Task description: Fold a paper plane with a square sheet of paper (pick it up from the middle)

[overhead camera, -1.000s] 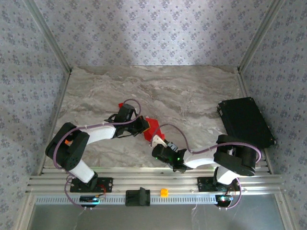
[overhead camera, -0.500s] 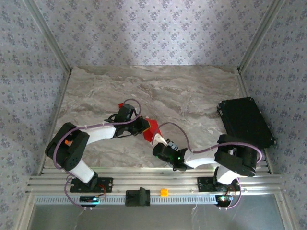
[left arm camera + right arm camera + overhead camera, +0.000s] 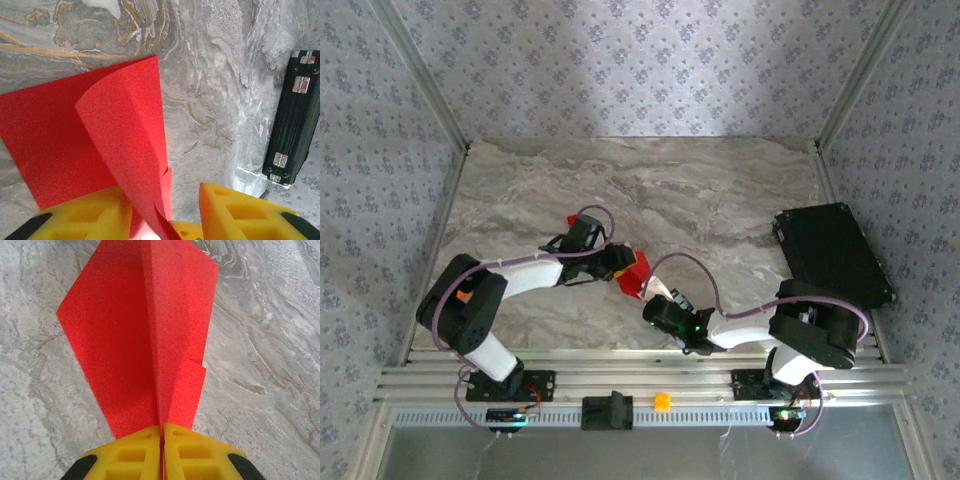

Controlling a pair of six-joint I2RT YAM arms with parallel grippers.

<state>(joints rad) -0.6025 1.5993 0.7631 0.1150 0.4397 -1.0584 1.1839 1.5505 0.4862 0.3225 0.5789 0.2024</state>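
The red sheet of paper (image 3: 634, 271), folded into a pointed wedge with a centre crease, is held just above the marble table between my two grippers. My right gripper (image 3: 161, 440) is shut on the crease at the near end of the paper (image 3: 135, 335), and the two wings spread away from it. My left gripper (image 3: 165, 212) stands open. A curled flap of the paper (image 3: 125, 130) leans against its left finger (image 3: 85, 215), with a clear gap to the right finger (image 3: 235, 210). From above, the left gripper (image 3: 618, 262) is at the paper's left and the right gripper (image 3: 649, 294) below it.
A black case (image 3: 832, 255) lies at the table's right edge, also seen in the left wrist view (image 3: 295, 115). A small orange block (image 3: 662, 402) and a black fitting (image 3: 607, 410) sit on the front rail. Patterned walls close in the table.
My left gripper has opened and let go of the paper. My right gripper has closed on the crease. The paper has shifted slightly toward the near side.
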